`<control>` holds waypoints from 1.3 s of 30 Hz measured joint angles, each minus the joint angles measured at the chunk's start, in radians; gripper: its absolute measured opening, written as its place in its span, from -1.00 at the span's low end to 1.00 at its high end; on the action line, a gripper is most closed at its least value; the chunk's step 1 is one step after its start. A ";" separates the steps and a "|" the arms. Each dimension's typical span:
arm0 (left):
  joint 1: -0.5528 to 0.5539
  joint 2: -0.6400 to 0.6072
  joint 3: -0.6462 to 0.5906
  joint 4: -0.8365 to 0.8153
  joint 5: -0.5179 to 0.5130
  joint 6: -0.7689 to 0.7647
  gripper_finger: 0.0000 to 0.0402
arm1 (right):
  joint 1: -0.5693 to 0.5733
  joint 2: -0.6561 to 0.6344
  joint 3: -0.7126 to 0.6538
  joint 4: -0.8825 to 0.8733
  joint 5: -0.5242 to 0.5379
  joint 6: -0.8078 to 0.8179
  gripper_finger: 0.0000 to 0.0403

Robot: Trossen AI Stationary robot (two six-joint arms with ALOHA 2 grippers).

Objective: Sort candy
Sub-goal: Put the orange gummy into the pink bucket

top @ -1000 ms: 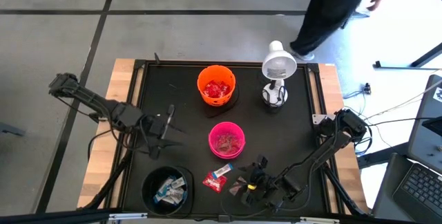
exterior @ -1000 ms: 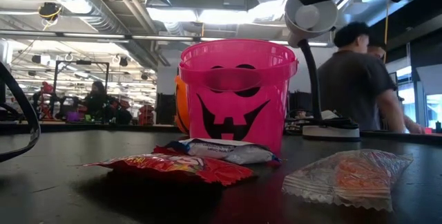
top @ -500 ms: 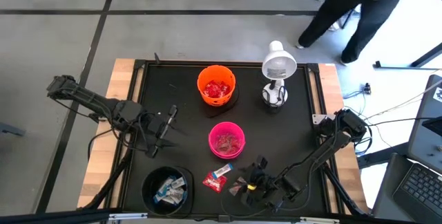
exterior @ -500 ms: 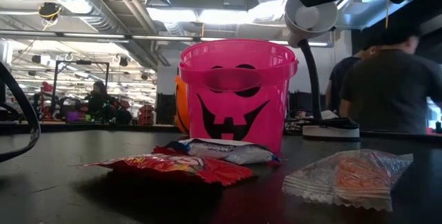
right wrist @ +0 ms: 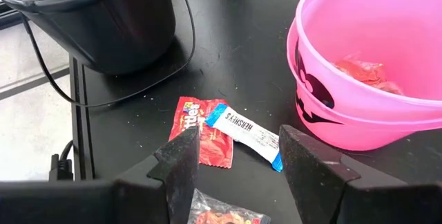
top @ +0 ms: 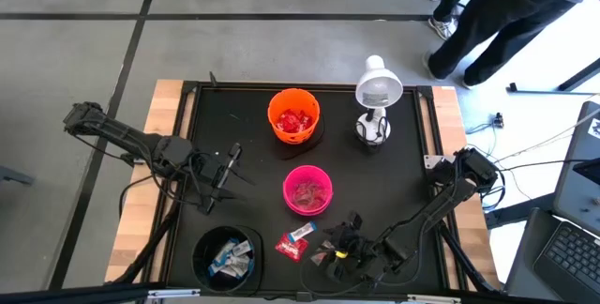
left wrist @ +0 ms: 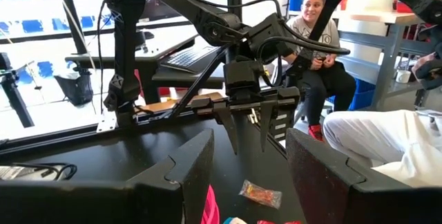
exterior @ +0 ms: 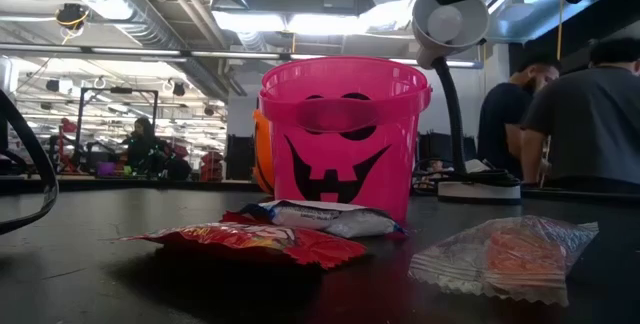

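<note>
The right gripper (right wrist: 238, 165) is hovering with fingers spread, gripping nothing, over a red candy (right wrist: 202, 137), a blue-and-white candy (right wrist: 245, 133) and a pinkish candy (right wrist: 224, 218) beside the pink bowl (right wrist: 324, 113). The left gripper (top: 225, 168) is waiting parted and empty.

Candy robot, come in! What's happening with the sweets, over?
Left gripper open, empty, mid-table. Right gripper open above loose candy: red wrapper, blue-and-white Hershey's bar, clear pinkish packet. Nothing held. Pink pumpkin-face plastic bucket close beside them.

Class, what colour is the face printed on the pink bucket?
Black, on the pink bucket; clearest in the low view.
</note>
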 joint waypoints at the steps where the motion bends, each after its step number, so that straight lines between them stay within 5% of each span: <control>1: 0.000 0.000 0.000 0.000 0.000 -0.001 -0.14 | 0.000 0.000 0.000 0.000 0.000 0.000 -0.02; 16: 0.000 0.034 0.000 0.005 0.000 0.000 -0.14 | 0.002 0.008 0.000 0.007 0.000 -0.024 -0.02; 28: 0.004 0.034 0.000 0.136 0.082 0.000 -0.14 | 0.003 0.008 0.000 0.195 -0.043 -0.260 -0.02; 39: 0.004 0.033 0.000 0.150 0.109 -0.020 -0.14 | 0.011 0.008 -0.056 0.309 -0.052 -0.319 -0.02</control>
